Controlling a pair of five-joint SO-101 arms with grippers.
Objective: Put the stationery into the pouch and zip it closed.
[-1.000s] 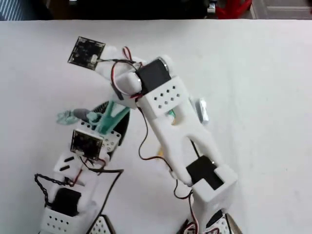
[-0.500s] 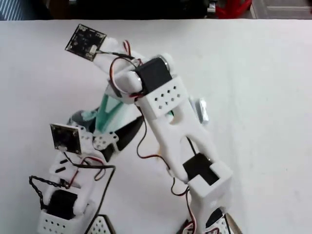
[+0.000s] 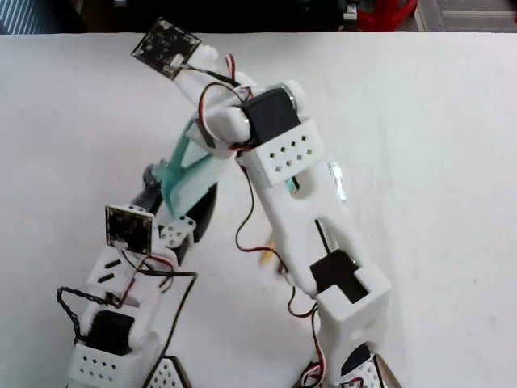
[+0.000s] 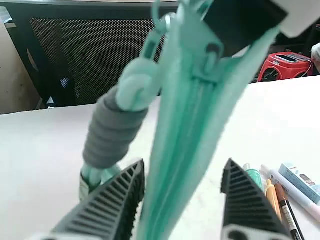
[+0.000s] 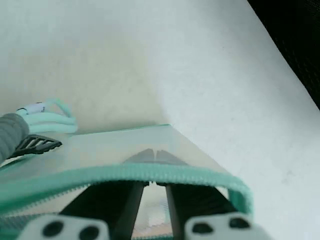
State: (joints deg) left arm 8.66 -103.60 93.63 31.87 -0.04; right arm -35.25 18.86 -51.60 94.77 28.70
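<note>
Pouch (image 4: 200,100): held above the desk, rim clenched by my right hand (image 5: 156,153). Left hand (image 4: 182,167): released, straddling the zip edge, which runs lengthwise away from it; grey pull (image 4: 112,132) just beside. Pens (image 4: 274,196): on the desk.

Pouch (image 4: 190,125) stands between fingers (image 4: 112,205) of left end effector (image 4: 182,200); pens (image 4: 282,200) on table (image 4: 40,150) beside.

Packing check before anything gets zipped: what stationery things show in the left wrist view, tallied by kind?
Translucent mint-green zip pouch: 1
Pens or markers lying side by side on the table: 4 (teal-capped, orange, dark, white)
Pale blue rectangular block, perhaps an eraser: 1
Total: 6
</note>
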